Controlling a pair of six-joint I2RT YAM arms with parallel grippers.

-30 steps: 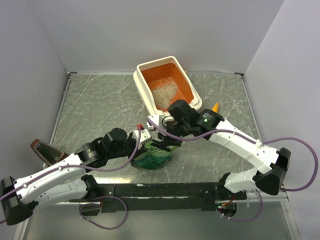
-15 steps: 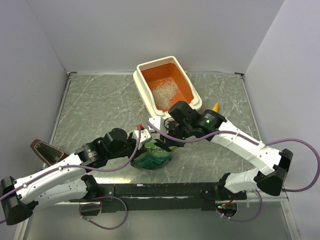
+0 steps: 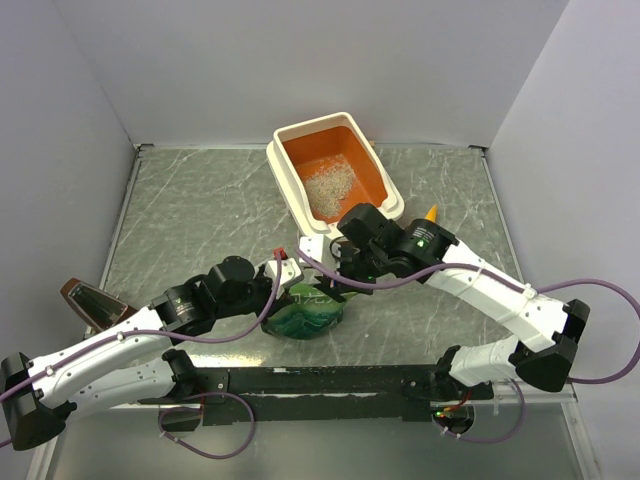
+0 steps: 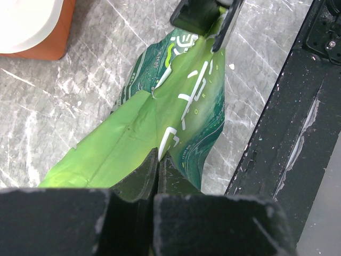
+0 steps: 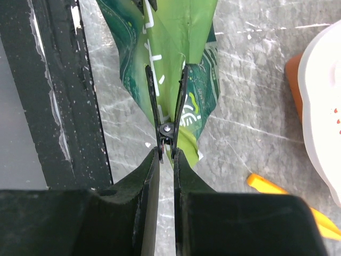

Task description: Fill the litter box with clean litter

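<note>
The litter box (image 3: pixel 286 136), orange inside with a cream rim, stands at the back centre. A small pile of pale clean litter (image 3: pixel 328 184) lies in it. A green crinkly bag (image 3: pixel 305 316) lies on the table between the arms. My left gripper (image 4: pixel 158 154) is shut on the left end of the bag's (image 4: pixel 133 133) top edge. My right gripper (image 5: pixel 166 152) is shut on the handles of black scissors whose open blades are at the bag's (image 5: pixel 176 37) other end. In the top view the left gripper (image 3: pixel 291 284) and the right gripper (image 3: pixel 334 286) sit close together over the bag.
An orange-yellow scoop (image 3: pixel 431 212) lies right of the box, also in the right wrist view (image 5: pixel 266 184). A brown object (image 3: pixel 90 300) sits at the left edge. The black base rail (image 3: pixel 320 380) runs along the near edge. The box corner (image 4: pixel 32 21) is near the bag.
The right arm has shifted slightly, its elbow further right and its wrist a little lower over the bag. The left arm and the bag have hardly moved.
</note>
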